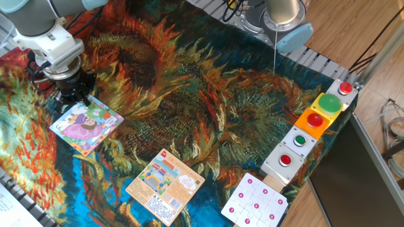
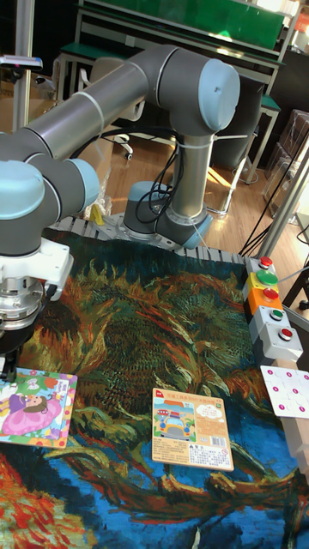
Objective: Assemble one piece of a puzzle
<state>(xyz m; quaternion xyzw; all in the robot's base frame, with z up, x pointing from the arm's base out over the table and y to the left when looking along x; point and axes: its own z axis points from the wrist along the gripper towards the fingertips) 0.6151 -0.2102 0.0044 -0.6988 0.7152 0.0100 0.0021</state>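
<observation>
Tool [image 1: 77, 96] sits low at the puzzle's [image 1: 86, 125] far green corner; whether it is placing a piece can't be told, nor can its opening. Next: stay still there.

Fixed view looks down obliquely across the table [image 1: 189, 94]; tall fixed view faces the arm's base; both share the tabletop.

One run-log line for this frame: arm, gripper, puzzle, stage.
arm: over table's left side | gripper: down at puzzle far corner, jaw state unclear | puzzle: flat on sunflower cloth | stage: at the puzzle, seating of any piece not confirmed
</observation>
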